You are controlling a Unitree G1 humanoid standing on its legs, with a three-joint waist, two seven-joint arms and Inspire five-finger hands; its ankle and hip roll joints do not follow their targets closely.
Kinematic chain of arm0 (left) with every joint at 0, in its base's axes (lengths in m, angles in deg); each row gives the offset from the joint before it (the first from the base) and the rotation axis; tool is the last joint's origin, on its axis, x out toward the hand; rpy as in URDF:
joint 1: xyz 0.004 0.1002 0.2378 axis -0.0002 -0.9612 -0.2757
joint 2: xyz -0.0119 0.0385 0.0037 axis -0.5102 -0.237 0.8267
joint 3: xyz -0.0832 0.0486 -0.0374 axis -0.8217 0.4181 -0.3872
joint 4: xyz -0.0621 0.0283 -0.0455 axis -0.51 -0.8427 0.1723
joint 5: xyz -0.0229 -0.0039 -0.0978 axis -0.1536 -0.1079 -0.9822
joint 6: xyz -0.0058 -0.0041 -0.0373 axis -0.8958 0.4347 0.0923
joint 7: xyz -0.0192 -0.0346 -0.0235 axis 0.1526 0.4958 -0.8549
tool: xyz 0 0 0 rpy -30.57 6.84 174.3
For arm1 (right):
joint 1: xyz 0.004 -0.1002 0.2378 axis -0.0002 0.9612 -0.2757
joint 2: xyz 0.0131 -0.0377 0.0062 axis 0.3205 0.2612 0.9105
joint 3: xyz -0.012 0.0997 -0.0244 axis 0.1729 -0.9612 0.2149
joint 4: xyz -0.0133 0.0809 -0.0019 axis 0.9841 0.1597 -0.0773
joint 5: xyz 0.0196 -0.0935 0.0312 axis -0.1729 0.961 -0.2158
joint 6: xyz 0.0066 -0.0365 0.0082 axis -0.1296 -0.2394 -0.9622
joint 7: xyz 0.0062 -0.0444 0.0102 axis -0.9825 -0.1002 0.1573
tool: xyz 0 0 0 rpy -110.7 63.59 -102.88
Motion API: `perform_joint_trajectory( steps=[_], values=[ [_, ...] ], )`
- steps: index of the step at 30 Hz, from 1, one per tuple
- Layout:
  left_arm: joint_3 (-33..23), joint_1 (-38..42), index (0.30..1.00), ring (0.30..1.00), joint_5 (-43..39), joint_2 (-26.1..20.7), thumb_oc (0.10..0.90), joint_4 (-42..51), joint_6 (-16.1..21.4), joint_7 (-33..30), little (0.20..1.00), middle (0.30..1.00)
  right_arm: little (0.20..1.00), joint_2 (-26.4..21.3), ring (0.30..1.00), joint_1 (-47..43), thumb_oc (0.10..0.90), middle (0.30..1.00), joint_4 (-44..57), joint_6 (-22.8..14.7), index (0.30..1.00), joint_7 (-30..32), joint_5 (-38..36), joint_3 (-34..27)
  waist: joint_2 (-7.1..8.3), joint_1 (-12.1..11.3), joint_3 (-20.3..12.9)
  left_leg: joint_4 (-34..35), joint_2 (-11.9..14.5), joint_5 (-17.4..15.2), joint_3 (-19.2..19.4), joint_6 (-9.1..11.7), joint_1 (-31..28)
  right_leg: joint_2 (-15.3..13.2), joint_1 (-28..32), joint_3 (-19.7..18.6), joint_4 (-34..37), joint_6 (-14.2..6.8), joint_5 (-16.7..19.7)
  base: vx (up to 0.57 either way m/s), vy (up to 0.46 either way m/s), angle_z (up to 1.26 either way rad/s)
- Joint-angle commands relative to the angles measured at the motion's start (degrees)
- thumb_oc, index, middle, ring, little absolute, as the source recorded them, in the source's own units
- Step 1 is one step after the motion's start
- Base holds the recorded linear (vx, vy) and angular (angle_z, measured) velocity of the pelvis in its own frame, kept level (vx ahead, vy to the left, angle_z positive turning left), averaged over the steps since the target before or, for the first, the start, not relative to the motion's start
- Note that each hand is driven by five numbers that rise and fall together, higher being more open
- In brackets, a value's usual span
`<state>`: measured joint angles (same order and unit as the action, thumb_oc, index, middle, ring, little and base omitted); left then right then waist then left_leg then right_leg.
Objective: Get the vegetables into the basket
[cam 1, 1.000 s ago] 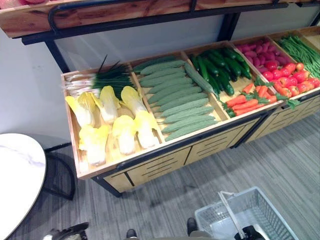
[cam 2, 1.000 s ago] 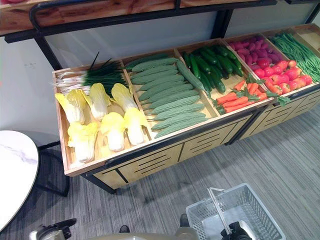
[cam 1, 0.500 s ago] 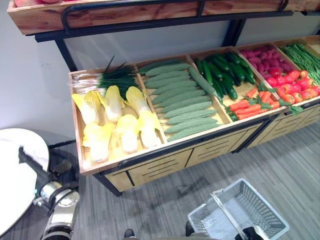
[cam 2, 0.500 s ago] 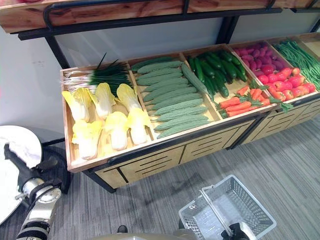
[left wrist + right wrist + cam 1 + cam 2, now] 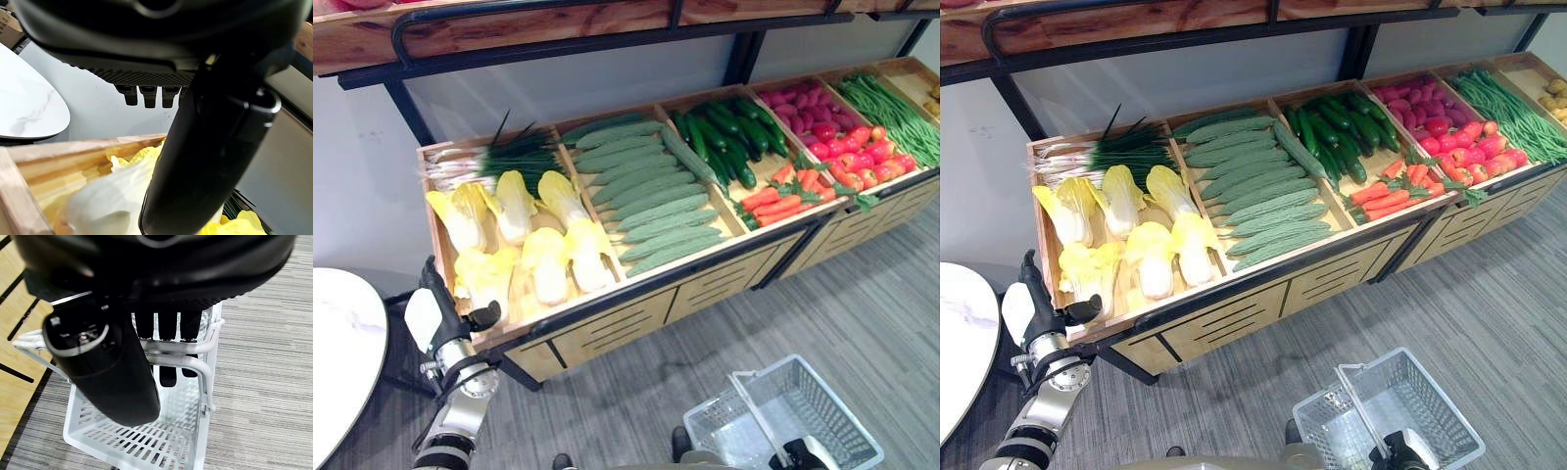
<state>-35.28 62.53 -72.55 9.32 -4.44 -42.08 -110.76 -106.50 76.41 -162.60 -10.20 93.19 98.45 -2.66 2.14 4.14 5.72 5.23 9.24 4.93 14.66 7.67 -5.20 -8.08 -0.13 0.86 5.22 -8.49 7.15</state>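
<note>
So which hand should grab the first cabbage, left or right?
Left, probably. The left hand is open at the front edge of the cabbage bin, while the right hand is curled round the basket handle.

Display bins [image 5: 741, 217] look like pale matt wood, the basket [image 5: 822, 406] is white perforated plastic, and the round tabletop [image 5: 337, 362] is glossy marble-look.

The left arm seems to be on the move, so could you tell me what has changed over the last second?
The left robot hand has risen from the bottom edge to the front corner of the cabbage bin, open, holding nothing. The camera shifted too. The right robot hand stays curled on the basket handle; the vegetables lie untouched.
</note>
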Motion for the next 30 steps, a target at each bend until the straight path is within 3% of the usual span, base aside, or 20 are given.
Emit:
perform_joint_trajectory(
  steps=[1, 8, 16, 22, 25, 27, 29, 30],
  values=[
    [0.3, 11.18, 1.0, 1.0, 3.09, -3.02, 0.9, -0.39, 2.18, -1.7, 1.0, 1.0, 0.3, -0.64, 0.3, -2.8, 0.4, 0.3, 0.63, -1.27, 0.3, 1.57, 1.6, 3.35, 2.32, 0.18, 0.89, -0.23, -0.22, -2.2, -0.75, 0.69, -1.23, -2.18, 0.51, 2.54, -0.22, -2.83, 0.73, -0.01, 0.002, -0.07],
    [2.37, 16.33, 1.0, 1.0, 2.37, -1.93, 0.9, -6.11, -1.55, -2.65, 1.0, 1.0, 0.3, -0.64, 0.3, -4.03, 0.4, 0.3, 1.87, -0.73, 0.3, 1.64, 2.43, 5.31, 2.88, 0.89, 2.26, -0.23, 0.07, -1.86, -0.21, 0.63, 0.53, -1.83, -2.25, 1.34, -0.22, -2.85, 1.65, -0.03, 0.004, -0.07],
    [2.69, 20.2, 1.0, 1.0, -0.34, -0.44, 0.9, -12.1, -2.75, -4.39, 1.0, 1.0, 0.3, -0.42, 0.3, -5.46, 0.4, 0.3, 2.07, -0.45, 0.3, 2.05, 2.79, 6.9, 3.18, 1.15, 2.95, -0.23, 0.49, -1.38, -0.08, 0.66, 1.84, -1.43, -3.89, 0.78, -0.47, -2.64, 1.92, -0.01, 0.001, -0.06],
    [-1.27, 20.9, 1.0, 1.0, -6.7, 1.7, 0.9, -18.94, -4.2, -6.63, 1.0, 1.0, 0.3, -0.17, 0.3, -5.58, 0.4, 0.3, 1.82, -0.1, 0.3, 2.37, 3.42, 7.49, 3.32, 1.23, 2.81, -0.23, 0.7, -1.62, 0.24, 0.7, 0.87, -1.07, -3.21, 0.67, -0.61, -2.38, 1.45, 0.02, 0.003, -0.01],
    [-4.31, 20.26, 1.0, 1.0, -12.32, 2.83, 0.9, -21.63, -2.82, -7.29, 1.0, 1.0, 0.3, -0.16, 0.3, -5.25, 0.4, 0.3, 1.81, 0.1, 0.3, 2.34, 3.62, 7.49, 3.13, 1.28, 2.42, -0.23, 0.7, -1.9, 0.29, 0.73, 0.07, -0.93, -2.61, 0.56, -0.69, -2.31, 1.17, 0.03, 0.006, -0.02],
    [-5.79, 19.64, 0.907, 0.907, -15.29, 3.32, 0.833, -22.13, -2.09, -7.2, 0.907, 0.907, 0.3, -0.27, 0.3, -5.18, 0.4, 0.3, 1.5, 0.31, 0.3, 2.3, 3.58, 7.4, 2.97, 1.25, 2.1, -0.23, 0.67, -2.12, 0.35, 0.74, -0.44, -0.94, -2.08, 0.65, -0.65, -2.29, 1.01, 0.03, 0.006, -0.09],
    [-7.2, 18.53, 0.3, 0.3, -18.2, 3.65, 0.4, -23.04, -1.36, -6.26, 0.3, 0.3, 0.3, -0.36, 0.3, -4.84, 0.4, 0.3, 1.37, 0.61, 0.3, 1.96, 3.56, 7.05, 2.7, 1.16, 1.88, -0.23, 0.56, -2.28, 0.3, 0.72, -0.99, -0.99, -1.53, 0.81, -0.62, -2.25, 0.87, 0.01, 0.004, -0.03],
    [-7.31, 18.41, 0.3, 0.3, -18.45, 3.46, 0.4, -22.66, -1.23, -6.3, 0.3, 0.3, 0.3, -0.4, 0.3, -4.78, 0.4, 0.3, 1.63, 0.74, 0.3, 1.77, 3.57, 7.07, 2.63, 1.15, 1.83, -0.23, 0.5, -2.29, 0.27, 0.71, -1.06, -1.0, -1.38, 0.9, -0.58, -2.26, 0.82, 0.0, 0.0, 0.0]
  ],
)
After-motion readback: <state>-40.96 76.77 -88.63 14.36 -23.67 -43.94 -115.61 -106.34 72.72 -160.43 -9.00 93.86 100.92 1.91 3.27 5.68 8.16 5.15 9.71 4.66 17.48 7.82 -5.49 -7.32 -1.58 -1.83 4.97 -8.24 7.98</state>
